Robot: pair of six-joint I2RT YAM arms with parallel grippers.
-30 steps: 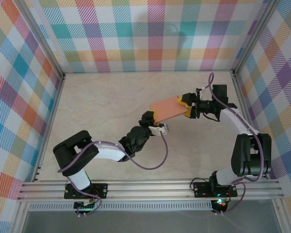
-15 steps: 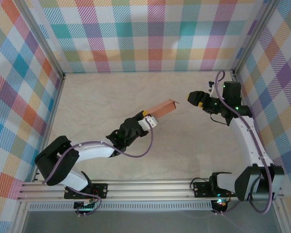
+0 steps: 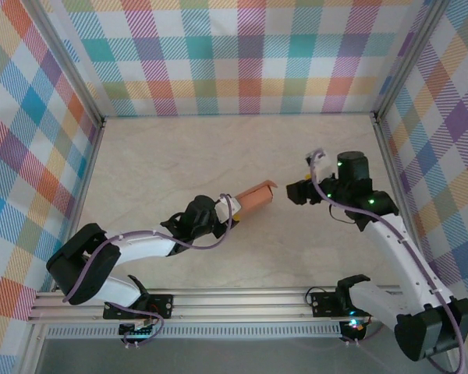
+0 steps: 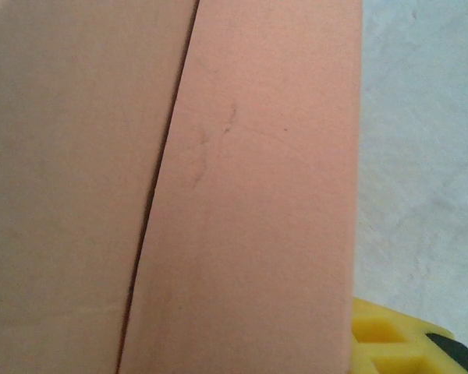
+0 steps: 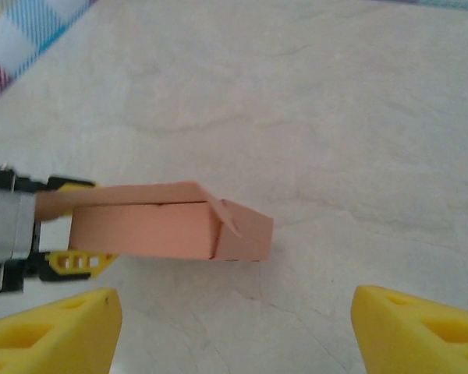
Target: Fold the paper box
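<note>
The left gripper [image 3: 231,210] clamps the paper box [image 3: 254,196], its free end lying ahead of the parted jaws of the right gripper [image 3: 295,192].

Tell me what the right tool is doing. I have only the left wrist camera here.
Observer: The right tool is open wide. It faces the paper box, with bare table between them.
Operator: Report how the box is held.
Observer: The left tool clamps one end of it. The other end sticks out free toward the right tool.
Operator: Describe that free end.
Observer: An end flap slants across it, and the top panel stands slightly raised above the body. I cannot tell whether the flap is tucked in.
</note>
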